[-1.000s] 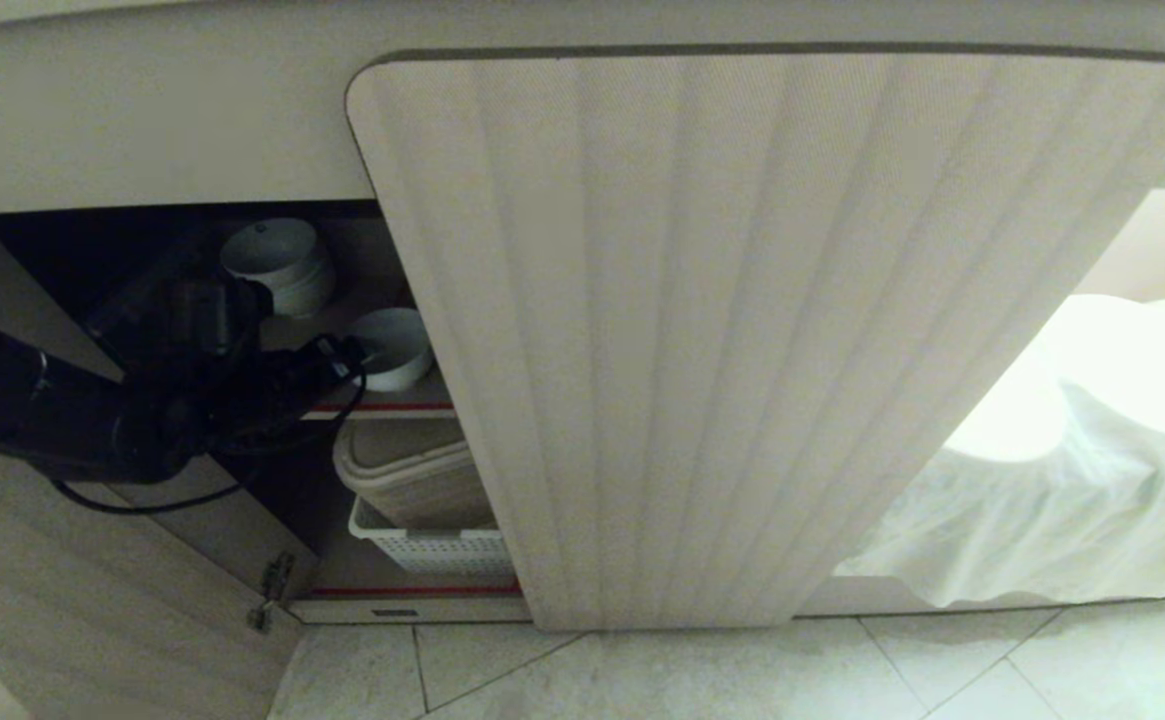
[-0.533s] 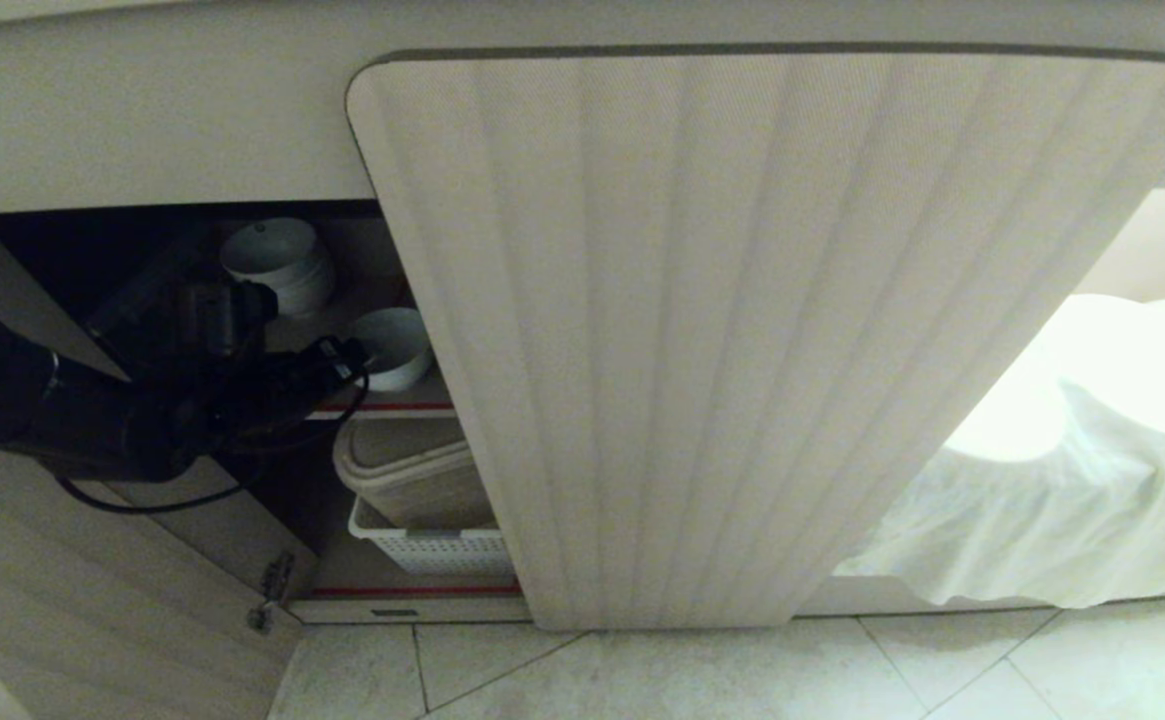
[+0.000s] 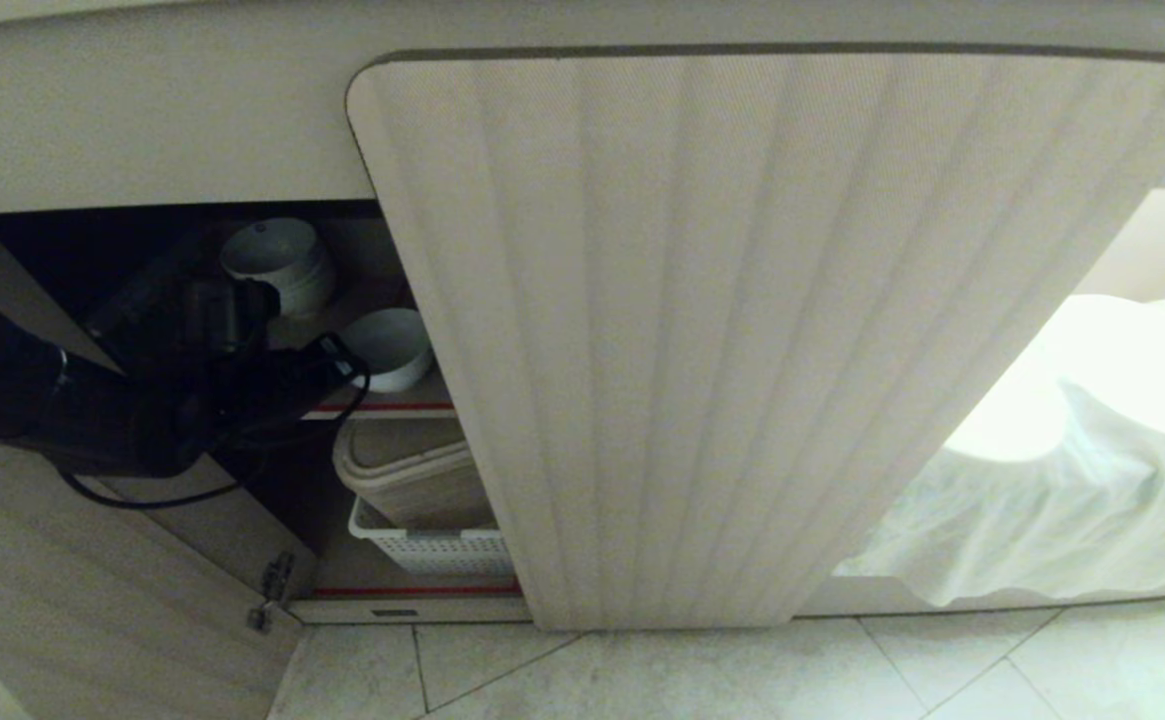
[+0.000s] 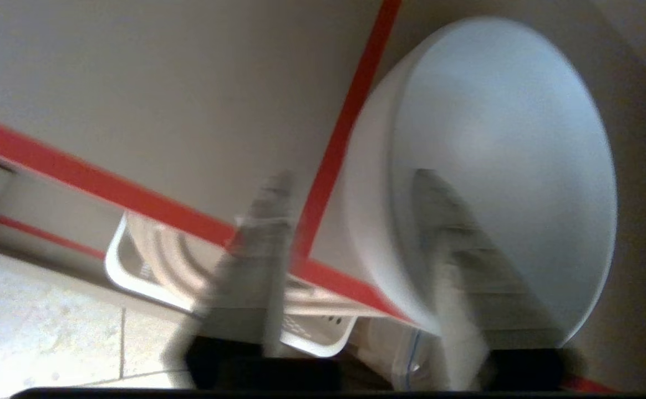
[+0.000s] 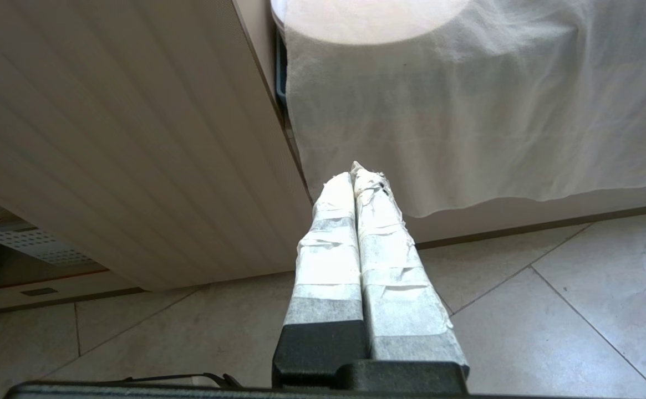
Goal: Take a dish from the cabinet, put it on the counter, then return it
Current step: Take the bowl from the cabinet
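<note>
The dish [image 3: 394, 345], a small white bowl, stands at the front corner of the cabinet's red-edged upper shelf [image 3: 382, 407]. My left gripper [image 3: 340, 358] reaches into the cabinet from the left, right at the bowl. In the left wrist view the dish [image 4: 500, 122] looms large on the right and the left gripper [image 4: 353, 177] straddles its rim. One taped finger [image 4: 450, 233] is inside the bowl. The other finger [image 4: 264, 233] is outside, a gap away from the wall. My right gripper [image 5: 354, 169] hangs shut near the floor. The counter's top is out of view.
A stack of white bowls [image 3: 277, 260] stands further back on the same shelf. Below it are a beige container [image 3: 407, 470] and a white perforated basket [image 3: 432, 548]. The ribbed cabinet door [image 3: 742, 330] covers the right side. A white cloth [image 3: 1062, 500] hangs at the far right.
The left arm has shifted only slightly at the shelf. The dish stands where it was.
</note>
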{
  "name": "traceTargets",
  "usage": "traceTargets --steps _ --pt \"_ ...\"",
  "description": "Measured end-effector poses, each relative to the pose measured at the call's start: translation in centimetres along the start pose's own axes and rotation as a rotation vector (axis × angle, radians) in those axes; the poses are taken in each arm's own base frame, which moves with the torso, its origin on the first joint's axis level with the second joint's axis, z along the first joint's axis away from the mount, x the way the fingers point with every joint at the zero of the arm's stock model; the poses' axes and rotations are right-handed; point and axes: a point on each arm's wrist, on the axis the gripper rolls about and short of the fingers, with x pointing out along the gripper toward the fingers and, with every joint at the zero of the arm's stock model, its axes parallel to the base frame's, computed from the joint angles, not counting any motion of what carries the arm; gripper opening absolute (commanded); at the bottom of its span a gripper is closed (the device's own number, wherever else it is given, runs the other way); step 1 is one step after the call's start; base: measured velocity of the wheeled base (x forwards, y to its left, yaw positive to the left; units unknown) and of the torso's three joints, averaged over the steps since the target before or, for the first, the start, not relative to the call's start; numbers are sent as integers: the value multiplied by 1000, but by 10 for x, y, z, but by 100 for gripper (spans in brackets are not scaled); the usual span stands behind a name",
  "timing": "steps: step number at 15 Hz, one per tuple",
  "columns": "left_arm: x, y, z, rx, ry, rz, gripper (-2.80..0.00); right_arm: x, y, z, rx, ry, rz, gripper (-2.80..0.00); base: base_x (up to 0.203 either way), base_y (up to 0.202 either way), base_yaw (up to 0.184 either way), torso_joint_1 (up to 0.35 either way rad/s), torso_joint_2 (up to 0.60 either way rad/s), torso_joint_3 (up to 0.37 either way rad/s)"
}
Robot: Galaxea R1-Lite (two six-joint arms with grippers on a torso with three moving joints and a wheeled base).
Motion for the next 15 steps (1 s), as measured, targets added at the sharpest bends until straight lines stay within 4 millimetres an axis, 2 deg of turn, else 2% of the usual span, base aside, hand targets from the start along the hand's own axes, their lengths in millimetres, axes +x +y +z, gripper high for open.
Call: traceTargets --steps 15 --pt "-3 1 2 -3 1 6 -280 0 0 0 0 0 0 -280 0 0 0 0 0 0"
